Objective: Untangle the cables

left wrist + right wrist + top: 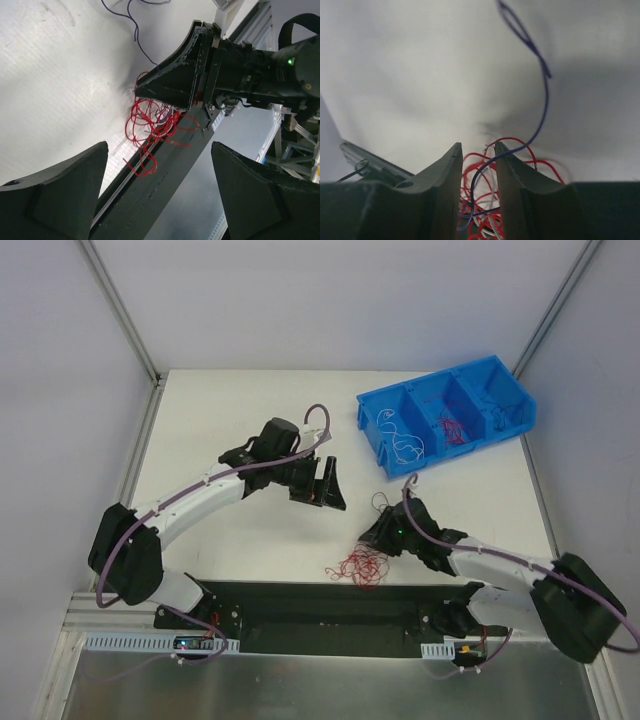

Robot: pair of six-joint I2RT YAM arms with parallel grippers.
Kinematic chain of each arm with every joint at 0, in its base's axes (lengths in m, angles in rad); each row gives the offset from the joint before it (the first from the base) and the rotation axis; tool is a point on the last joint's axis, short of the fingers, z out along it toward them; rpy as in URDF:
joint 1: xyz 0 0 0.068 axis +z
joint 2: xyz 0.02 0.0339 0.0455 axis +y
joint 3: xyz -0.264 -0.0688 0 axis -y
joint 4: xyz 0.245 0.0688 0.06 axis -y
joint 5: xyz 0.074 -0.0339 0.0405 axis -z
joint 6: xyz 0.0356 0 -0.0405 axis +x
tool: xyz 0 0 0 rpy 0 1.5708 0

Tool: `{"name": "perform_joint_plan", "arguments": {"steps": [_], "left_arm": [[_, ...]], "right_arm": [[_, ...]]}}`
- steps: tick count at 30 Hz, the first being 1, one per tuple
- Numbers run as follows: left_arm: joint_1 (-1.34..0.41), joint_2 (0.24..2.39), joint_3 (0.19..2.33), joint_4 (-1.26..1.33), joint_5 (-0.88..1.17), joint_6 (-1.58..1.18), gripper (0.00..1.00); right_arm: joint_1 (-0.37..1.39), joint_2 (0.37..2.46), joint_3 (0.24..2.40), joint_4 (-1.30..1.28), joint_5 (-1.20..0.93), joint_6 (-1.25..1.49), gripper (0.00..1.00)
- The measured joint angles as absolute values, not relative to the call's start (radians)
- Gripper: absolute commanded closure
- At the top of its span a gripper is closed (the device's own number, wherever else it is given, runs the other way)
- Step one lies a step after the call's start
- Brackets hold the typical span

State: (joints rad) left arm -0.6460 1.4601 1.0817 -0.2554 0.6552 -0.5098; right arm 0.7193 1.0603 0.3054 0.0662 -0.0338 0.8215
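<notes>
Claws, two, black, two-fingered.

1. left claw [320,498]: spread wide and empty, its fingers [55,195] far apart. It hung above the white tabletop [270,530], at 10 o'clock of the other claw in the top view.
2. right claw [479,146]: narrowed to a slim gap, tip low at the table. Red, white and dark wires ran through the gap. Whether the claw pinched them could not be told.
3. cables [360,565]: a tangle of thin, curly wire, mostly red with a few white threads. It lay on the tabletop at 7 o'clock of the right claw's tip, its near side at the black base rail [330,605].
4. dark purple strand [545,100]: rose from the tangle toward 12 o'clock and ended in a loop.
5. blue plastic three-compartment bin [480,443]: at 1 o'clock on the table, well apart from the tangle. It held a white strand [405,445] in its 9 o'clock compartment and red strands [452,428] in the middle one.
</notes>
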Motion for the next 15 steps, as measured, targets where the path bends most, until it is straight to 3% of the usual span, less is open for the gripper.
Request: {"name": "perform_joint_plan", "arguments": {"steps": [6,9,12,15], "left_arm": [[-0.64,1.355,1.051,-0.352,0.503,-0.485,0.16],[-0.634,1.311,1.042,-0.377,0.454,-0.473,0.19],[-0.633,1.306,1.034,-0.383,0.441,-0.467,0.24],[-0.635,1.332,1.026,-0.39,0.44,-0.467,0.25]], "right_arm": [[0.789,1.364,0.525,0.369,-0.097,0.866,0.5],[0.765,1.346,0.558,0.423,-0.132,0.802,0.33],[0.727,1.263,0.564,0.315,-0.128,0.681,0.19],[0.686,1.19,0.58,0.189,-0.109,0.557,0.17]]}}
